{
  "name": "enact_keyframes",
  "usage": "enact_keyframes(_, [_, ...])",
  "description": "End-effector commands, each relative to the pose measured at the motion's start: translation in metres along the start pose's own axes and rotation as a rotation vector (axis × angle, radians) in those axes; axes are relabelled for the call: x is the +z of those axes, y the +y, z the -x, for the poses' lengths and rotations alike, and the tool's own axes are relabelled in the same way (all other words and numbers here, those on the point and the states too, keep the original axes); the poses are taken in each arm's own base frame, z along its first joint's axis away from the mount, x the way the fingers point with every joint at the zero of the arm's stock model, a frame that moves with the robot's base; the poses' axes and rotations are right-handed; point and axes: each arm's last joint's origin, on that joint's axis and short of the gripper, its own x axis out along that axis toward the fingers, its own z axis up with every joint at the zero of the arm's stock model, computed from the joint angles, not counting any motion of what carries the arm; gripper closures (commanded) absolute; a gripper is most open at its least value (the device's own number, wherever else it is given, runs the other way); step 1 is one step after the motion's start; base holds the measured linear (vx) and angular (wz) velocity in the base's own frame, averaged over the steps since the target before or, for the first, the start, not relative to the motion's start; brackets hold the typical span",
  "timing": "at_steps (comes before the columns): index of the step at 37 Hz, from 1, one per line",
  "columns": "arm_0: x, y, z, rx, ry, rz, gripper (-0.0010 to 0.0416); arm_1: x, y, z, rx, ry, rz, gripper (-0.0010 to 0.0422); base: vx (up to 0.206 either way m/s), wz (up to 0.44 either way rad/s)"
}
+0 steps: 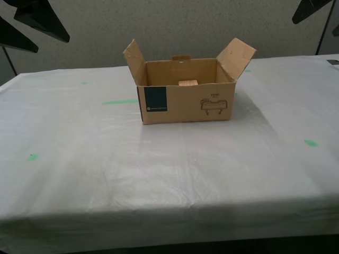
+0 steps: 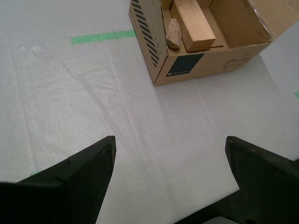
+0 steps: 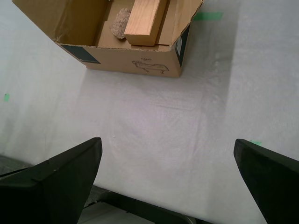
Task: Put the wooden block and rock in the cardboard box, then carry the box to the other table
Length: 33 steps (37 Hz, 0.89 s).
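The cardboard box point(image 1: 185, 103) stands open, flaps up, on the other table point(image 1: 159, 174) with its white cloth. Inside lies the wooden block point(image 1: 188, 82), only its top showing over the front wall in the exterior view. Both wrist views look down into the box point(image 2: 205, 65) point(image 3: 140, 65): the block point(image 2: 194, 23) point(image 3: 145, 21) lies beside the rock point(image 2: 174, 32) point(image 3: 121, 22). My second gripper point(image 2: 170, 142) is open over bare cloth, well short of the box. My first gripper point(image 3: 168, 144) is open too, apart from the box near the table's front edge.
Green tape marks point(image 1: 119, 101) point(image 1: 311, 143) point(image 1: 33, 156) dot the cloth. Dark arm parts point(image 1: 37, 24) point(image 1: 312, 8) show at the exterior view's upper corners. The table's front edge point(image 1: 169, 225) runs along the bottom of the exterior view. A grey wall stands behind.
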Motion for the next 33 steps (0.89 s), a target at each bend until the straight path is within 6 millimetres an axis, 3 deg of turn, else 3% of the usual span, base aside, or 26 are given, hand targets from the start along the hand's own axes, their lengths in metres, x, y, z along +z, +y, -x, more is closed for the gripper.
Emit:
enact_keyframes(1, [0.0001, 0.0000, 0.0000, -0.001, -0.001, -0.003, 0.0012, 0.0000, 0.0000, 0.0000, -0.002, 0.000, 0.002, 0.0094, 0.000, 0.000])
enact_keyframes(33, [0.0001, 0.0000, 0.0000, -0.001, -0.001, -0.003, 0.0012, 0.0000, -0.0001, 0.0000, -0.002, 0.000, 0.002, 0.0094, 0.000, 0.000])
